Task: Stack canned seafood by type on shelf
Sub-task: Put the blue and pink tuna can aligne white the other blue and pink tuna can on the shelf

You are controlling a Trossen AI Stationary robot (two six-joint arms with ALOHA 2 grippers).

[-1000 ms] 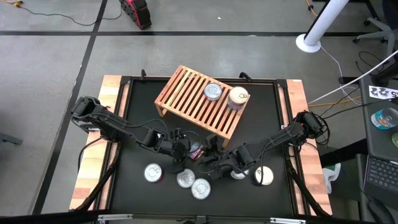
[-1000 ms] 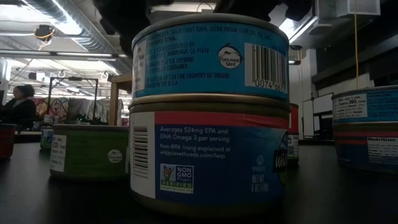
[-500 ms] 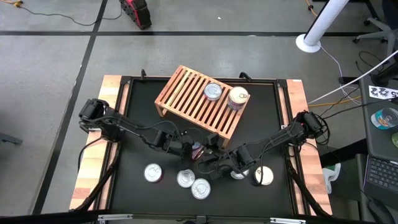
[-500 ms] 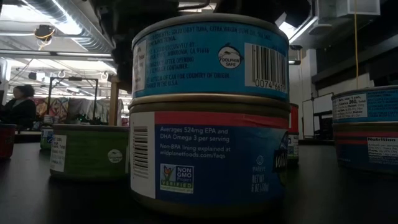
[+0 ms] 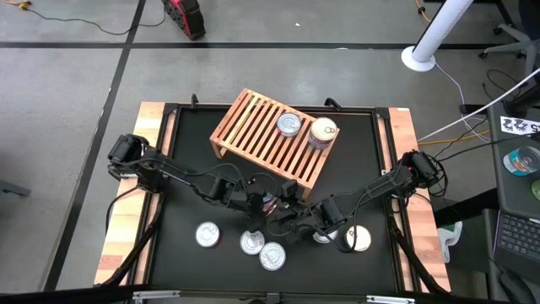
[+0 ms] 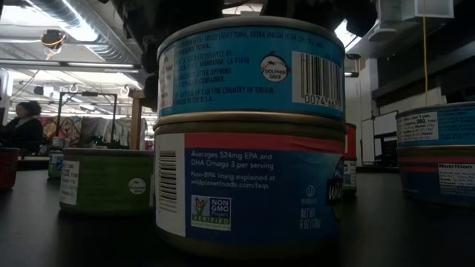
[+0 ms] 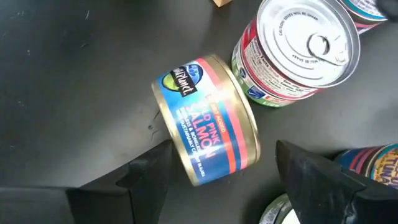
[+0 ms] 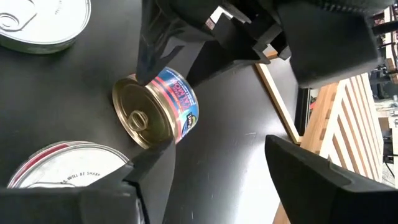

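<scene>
A blue can with a pink-red stripe lies tipped on its curved side wall on the black table, its gold lid facing the right wrist camera. My left gripper is open and straddles it from above. My right gripper is open just near-right of the same can. The wooden slat shelf stands at the far middle and carries two upright cans. My left gripper has its open fingers on either side of the tipped can, coming slanting from above and the table's left. One finger stands right beside the can's rim; I cannot tell whether it touches.
Upright cans stand close by: one with a silver lid beside the tipped can, three near the front edge, two by the right arm. The low view shows a two-can blue stack. A person sits far behind.
My left gripper has moved toward the table's right, up to the tipped can, and now straddles it. The can and the right arm have stayed about where they were.
</scene>
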